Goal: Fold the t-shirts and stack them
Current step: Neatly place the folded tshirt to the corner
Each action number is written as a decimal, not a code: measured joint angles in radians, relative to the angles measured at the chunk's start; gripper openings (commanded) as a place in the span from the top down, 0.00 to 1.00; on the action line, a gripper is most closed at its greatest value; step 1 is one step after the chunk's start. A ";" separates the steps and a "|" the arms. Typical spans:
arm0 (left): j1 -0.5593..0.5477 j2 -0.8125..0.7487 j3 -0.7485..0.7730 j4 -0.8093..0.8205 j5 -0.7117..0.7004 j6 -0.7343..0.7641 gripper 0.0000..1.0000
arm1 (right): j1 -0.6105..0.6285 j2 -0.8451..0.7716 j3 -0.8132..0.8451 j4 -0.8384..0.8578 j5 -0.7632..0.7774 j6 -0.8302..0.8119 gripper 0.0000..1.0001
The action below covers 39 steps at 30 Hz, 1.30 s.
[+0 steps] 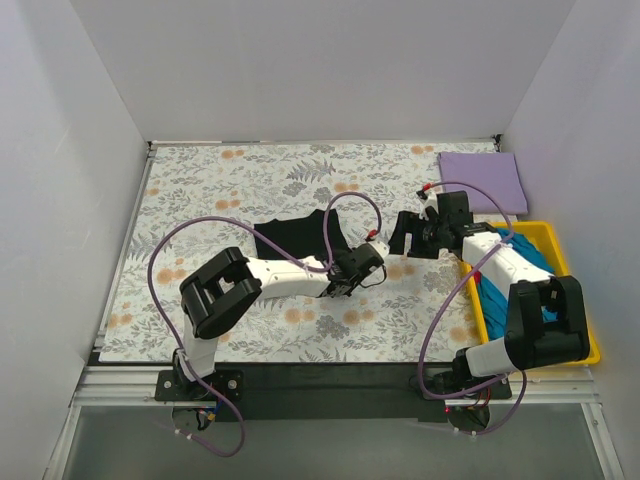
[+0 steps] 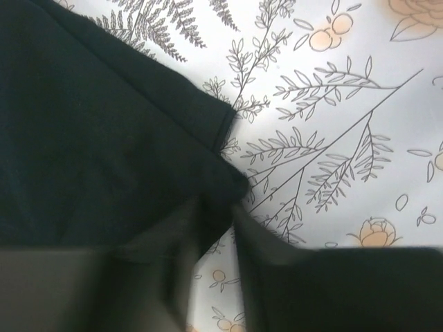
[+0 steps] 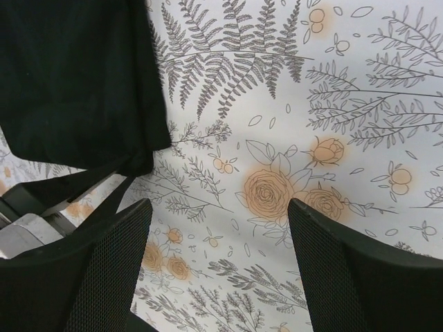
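A black t-shirt (image 1: 298,238) lies folded on the floral cloth in the middle of the table. My left gripper (image 1: 345,283) sits at its near right corner. In the left wrist view that corner of the black t-shirt (image 2: 104,124) runs down between the narrowed, blurred fingertips of my left gripper (image 2: 220,207), pinched there. My right gripper (image 1: 402,240) hovers just right of the shirt, open, with only floral cloth between its mesh pads (image 3: 111,263). A lavender t-shirt (image 1: 482,180) lies folded at the back right. Teal t-shirts (image 1: 532,258) lie in the yellow tray.
The yellow tray (image 1: 592,340) stands at the right edge, partly under my right arm. The floral cloth (image 1: 200,180) covers the table. White walls close in the left, back and right sides. Purple cables loop over both arms.
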 measured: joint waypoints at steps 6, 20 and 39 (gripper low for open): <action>0.000 -0.011 -0.033 0.043 -0.011 0.004 1.00 | 0.008 0.038 -0.040 0.096 -0.076 0.057 0.14; 0.000 -0.195 -0.151 0.060 0.038 -0.061 1.00 | 0.174 0.277 -0.036 0.396 -0.185 0.302 0.17; 0.003 -0.198 -0.164 0.086 0.105 -0.124 0.97 | 0.364 0.537 0.155 0.518 -0.246 0.384 0.84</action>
